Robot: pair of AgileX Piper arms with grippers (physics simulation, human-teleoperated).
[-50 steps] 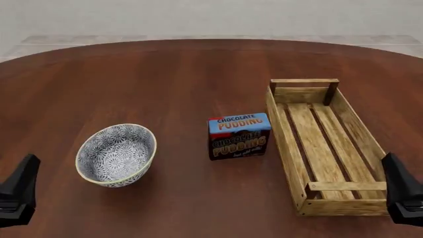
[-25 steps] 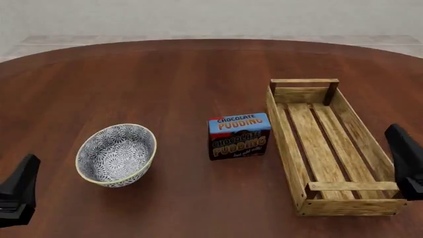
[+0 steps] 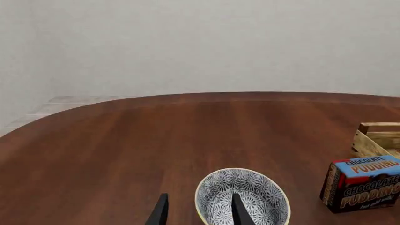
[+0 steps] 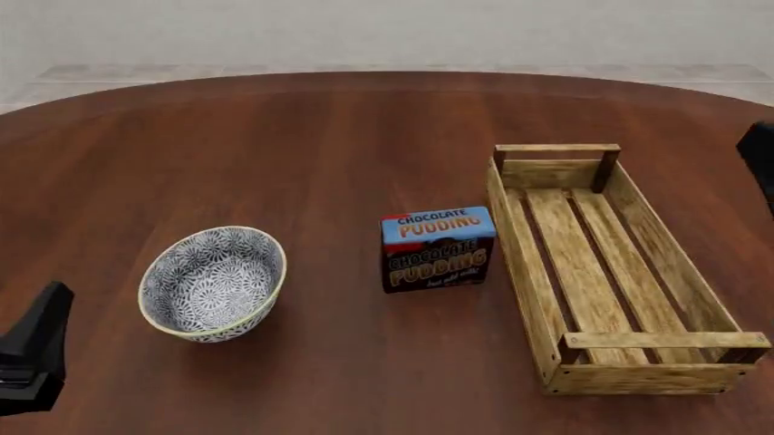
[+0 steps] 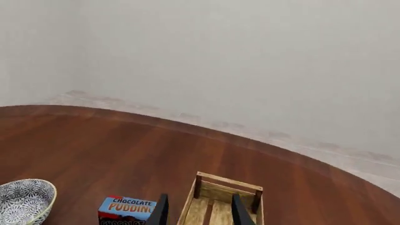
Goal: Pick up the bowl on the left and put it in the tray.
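1. My left gripper (image 4: 31, 349) sits at the near left edge of the front view, low over the table (image 4: 326, 136), nearer to me than the bowl (image 4: 213, 283) and to its left, not touching it.
2. In the left wrist view my two fingers (image 3: 238, 210) stand parted with a clear gap and nothing between them; the bowl (image 3: 242, 197) lies just beyond the tips, one finger crossing in front of its rim.
3. The bowl rests upright on the table at near left, its patterned inside showing, well apart from the tray (image 4: 608, 263).
4. The near end rail of the tray lies at about the same depth on the right; the tray runs away from me along the right side, its slatted floor bare.
5. The pudding box (image 4: 438, 247) stands upright between bowl and tray, a little farther from me than the bowl, nearer the tray, touching neither.
6. My right gripper (image 4: 759, 159) shows only as a dark shape at the far right edge of the front view, beside the tray's far end.
7. In the right wrist view its fingers (image 5: 237, 211) are also spread with nothing held; beyond them I see the tray's far end (image 5: 226, 194), the box (image 5: 127, 209) and part of the bowl (image 5: 24, 200).
8. Farthest off, the table's curved edge meets a pale floor and wall.
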